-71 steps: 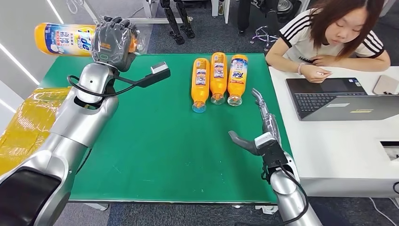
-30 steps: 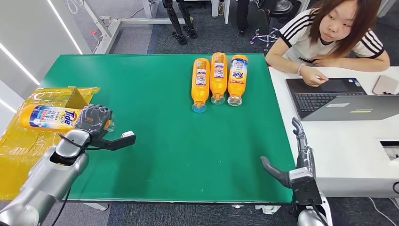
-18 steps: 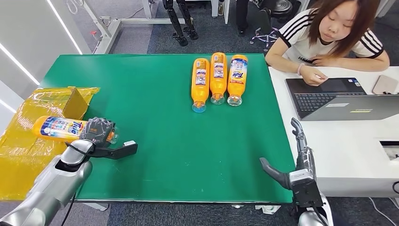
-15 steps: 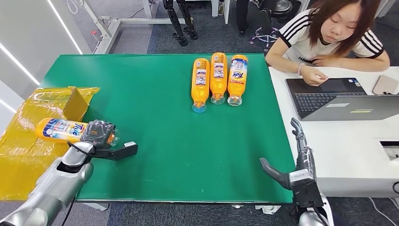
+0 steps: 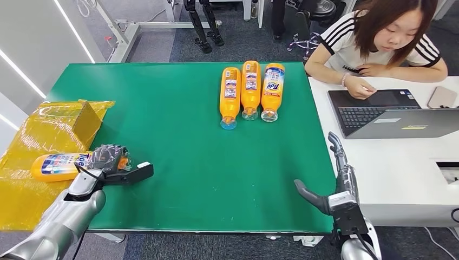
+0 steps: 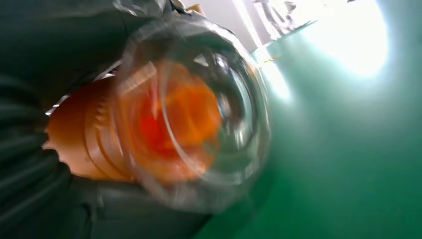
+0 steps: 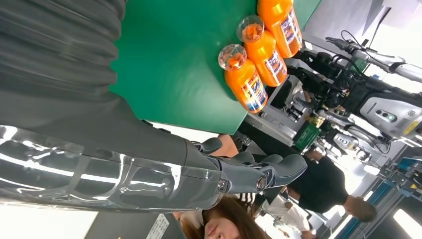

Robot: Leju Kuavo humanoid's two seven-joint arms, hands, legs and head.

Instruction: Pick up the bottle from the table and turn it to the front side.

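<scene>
Off the left edge of the green table [image 5: 178,162] lies a crinkled yellow plastic sheet [image 5: 38,135], and a cardboard flap [image 5: 85,120] stands up on it against the table's left edge. The bottle [image 5: 57,166] lies on its side over this sheet, near the table's front left corner, its base pointing left and its cap end toward the table. The left hand [image 5: 108,158] is letting go of it at the neck, fingers loose; the label with blue lettering faces up. In the left wrist view the bottle's clear cap [image 6: 199,119] and orange neck sit close to the lens, blurred, with the dark fingers [image 6: 30,189] curled about them.

Farther right, near the table's back edge and right of its middle, three orange bottles [image 5: 250,89] lie side by side, touching, caps toward the front edge. The right wrist view shows them too, in a row on the green surface.

At the table's front right corner the right hand [image 5: 333,181] is raised with nothing in it, fingers straight and spread, thumb out to the left.

Beyond the table's right edge a white desk [image 5: 389,168] carries an open laptop [image 5: 389,114] and a phone [image 5: 441,97]. A person [image 5: 384,38] in a striped-sleeve shirt sits behind it, one hand on the laptop.
</scene>
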